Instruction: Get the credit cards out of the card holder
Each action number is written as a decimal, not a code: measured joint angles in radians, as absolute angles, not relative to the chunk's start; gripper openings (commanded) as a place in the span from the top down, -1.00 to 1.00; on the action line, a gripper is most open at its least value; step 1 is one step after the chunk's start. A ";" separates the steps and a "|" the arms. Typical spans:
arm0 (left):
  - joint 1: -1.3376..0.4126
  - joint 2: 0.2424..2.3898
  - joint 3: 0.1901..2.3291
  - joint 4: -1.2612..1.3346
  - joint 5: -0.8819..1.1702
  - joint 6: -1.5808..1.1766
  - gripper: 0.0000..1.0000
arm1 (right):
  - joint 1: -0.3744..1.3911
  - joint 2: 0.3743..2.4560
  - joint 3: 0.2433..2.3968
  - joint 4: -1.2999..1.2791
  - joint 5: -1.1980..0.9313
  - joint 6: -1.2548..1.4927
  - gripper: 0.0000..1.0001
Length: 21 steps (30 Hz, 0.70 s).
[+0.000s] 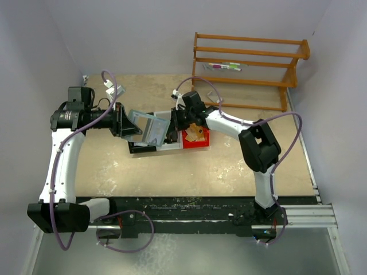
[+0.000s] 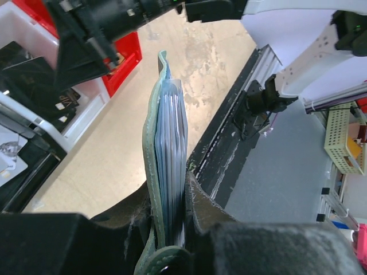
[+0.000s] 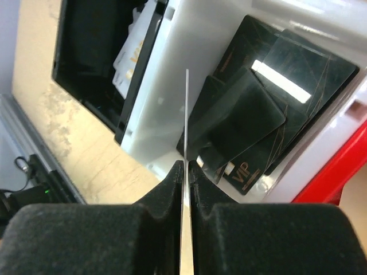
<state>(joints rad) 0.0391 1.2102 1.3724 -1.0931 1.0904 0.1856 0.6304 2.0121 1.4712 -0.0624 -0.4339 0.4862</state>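
Note:
My left gripper (image 2: 172,195) is shut on the card holder (image 2: 152,149), a grey-green pouch that I see edge-on and upright. A stack of clear plastic sleeves stands inside it. From above, the card holder (image 1: 143,127) hangs over the left end of the bins, held by the left gripper (image 1: 123,121). My right gripper (image 3: 186,166) is shut on one thin credit card (image 3: 187,109), seen edge-on, above the white bin (image 3: 160,109). In the top view the right gripper (image 1: 175,127) is just right of the holder.
Three small bins sit side by side: a black bin (image 3: 86,51) with pale cards, the white bin holding several black cards (image 3: 269,103), and a red bin (image 1: 198,137) with orange pieces. A wooden rack (image 1: 246,63) stands at the back right.

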 measured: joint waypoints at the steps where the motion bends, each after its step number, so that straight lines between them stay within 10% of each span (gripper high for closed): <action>1: 0.039 1.210 1.373 -1.093 1.099 0.183 0.62 | 0.636 2.026 1.492 -0.081 -0.419 0.481 0.57; 21: 0.039 1.269 1.406 -1.278 1.172 0.390 0.60 | 0.618 1.603 1.541 -0.186 -0.458 0.344 -0.82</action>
